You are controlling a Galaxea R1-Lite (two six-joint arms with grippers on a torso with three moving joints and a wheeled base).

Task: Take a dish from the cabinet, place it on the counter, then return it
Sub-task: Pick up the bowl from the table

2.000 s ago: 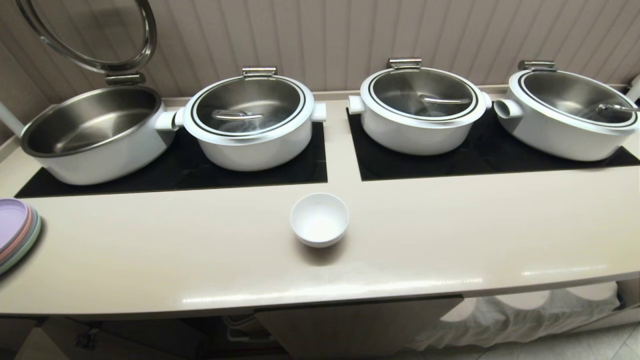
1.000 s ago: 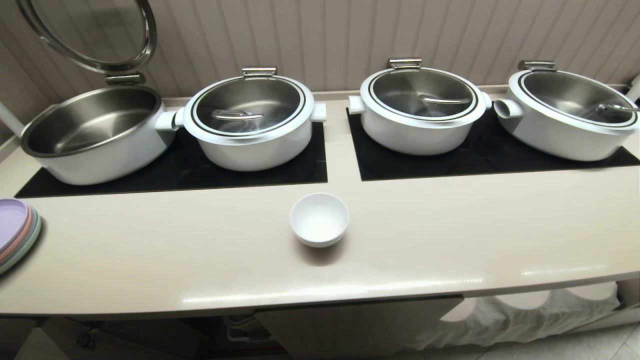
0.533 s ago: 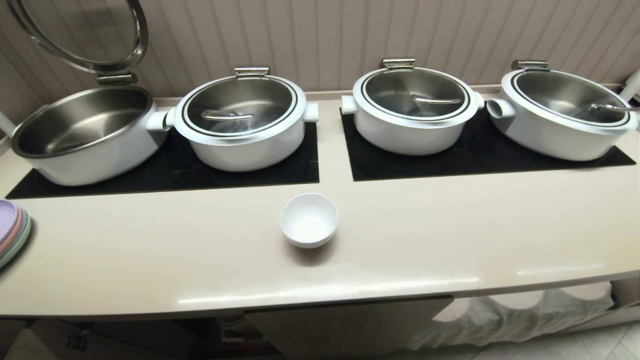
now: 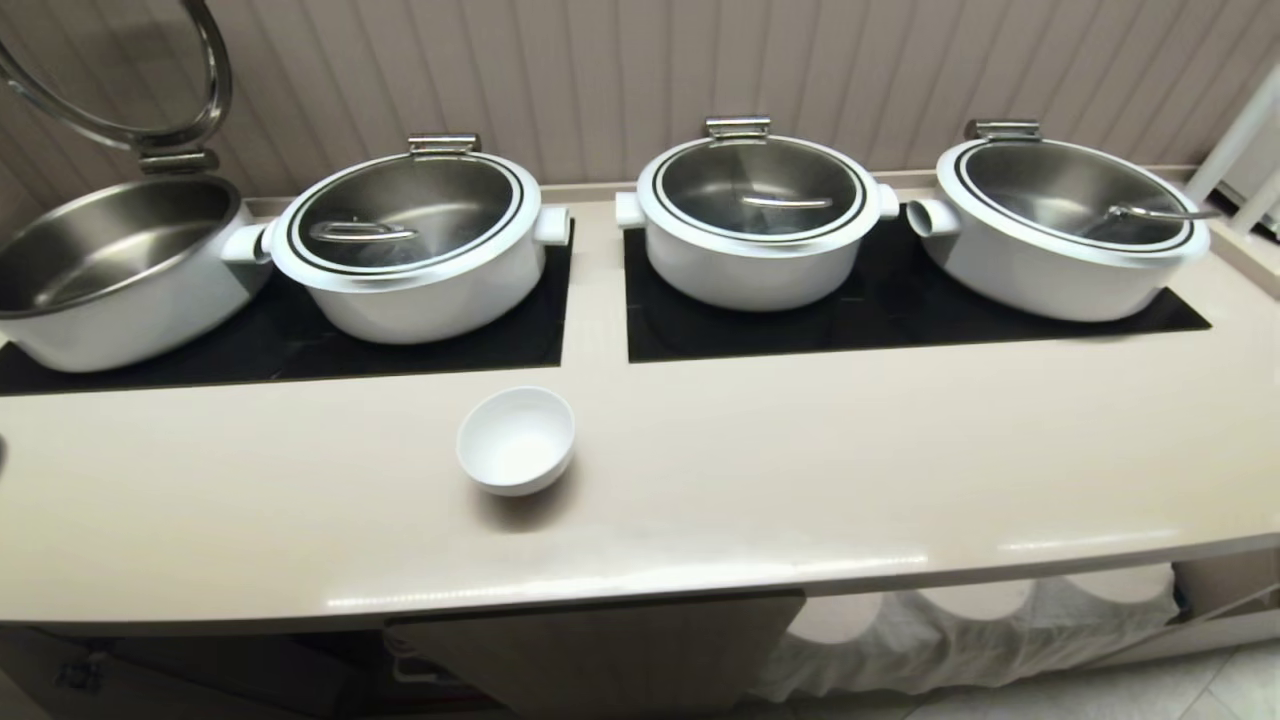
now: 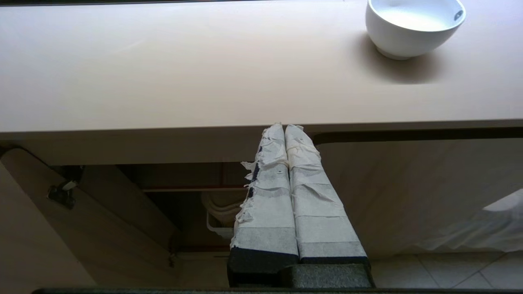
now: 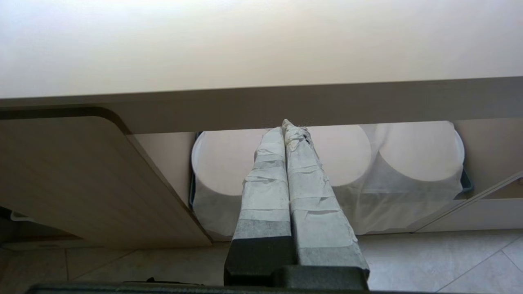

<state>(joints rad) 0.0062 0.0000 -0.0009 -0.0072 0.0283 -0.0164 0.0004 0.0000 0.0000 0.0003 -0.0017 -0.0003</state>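
Returning the dish [image 4: 515, 438], which stands lower left of centre on the counter [image 4: 800, 470], needs the pressed-together left gripper [image 5: 284, 130] and right gripper [image 6: 284, 124] reopened before approaching its rim.

Head view: dish [image 4: 515, 440] stands on the counter [image 4: 800, 470], left of frame centre, in front of the gap between two panels [image 4: 880, 310]. Four pots [image 4: 755, 220] line the upper frame on those panels. Cabinet door [image 4: 600, 650] sits below the counter edge, bottom centre; draped cloth [image 4: 960, 630] to its right.
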